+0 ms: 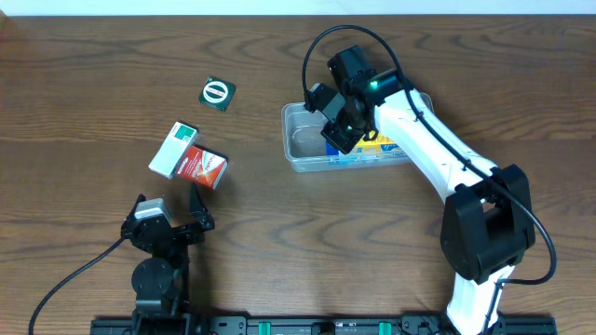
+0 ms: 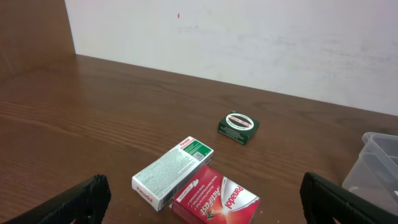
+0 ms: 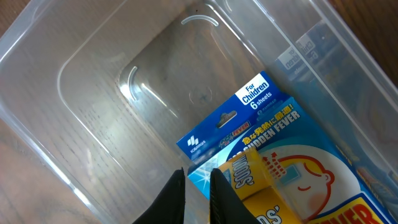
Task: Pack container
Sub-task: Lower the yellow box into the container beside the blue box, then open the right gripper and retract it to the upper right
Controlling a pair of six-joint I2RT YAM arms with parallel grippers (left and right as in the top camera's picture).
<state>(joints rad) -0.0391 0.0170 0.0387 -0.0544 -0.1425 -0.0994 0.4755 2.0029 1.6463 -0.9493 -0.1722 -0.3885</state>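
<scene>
The clear plastic container (image 1: 300, 140) stands right of centre; it also shows in the right wrist view (image 3: 155, 81) and at the right edge of the left wrist view (image 2: 379, 162). Inside lie a blue fever-patch pack (image 3: 249, 118) and a yellow Woods' box (image 3: 255, 180) on top of it. My right gripper (image 1: 337, 130) is down inside the container, its fingers (image 3: 198, 169) nearly together with nothing between them, just left of the yellow box. My left gripper (image 1: 169, 209) is wide open and empty (image 2: 202, 199), near the table's front.
A red Panadol box (image 1: 202, 167) (image 2: 217, 199) and a white-and-green box (image 1: 173, 149) (image 2: 171, 171) lie side by side just ahead of the left gripper. A small dark green box (image 1: 218, 93) (image 2: 238, 127) lies farther back.
</scene>
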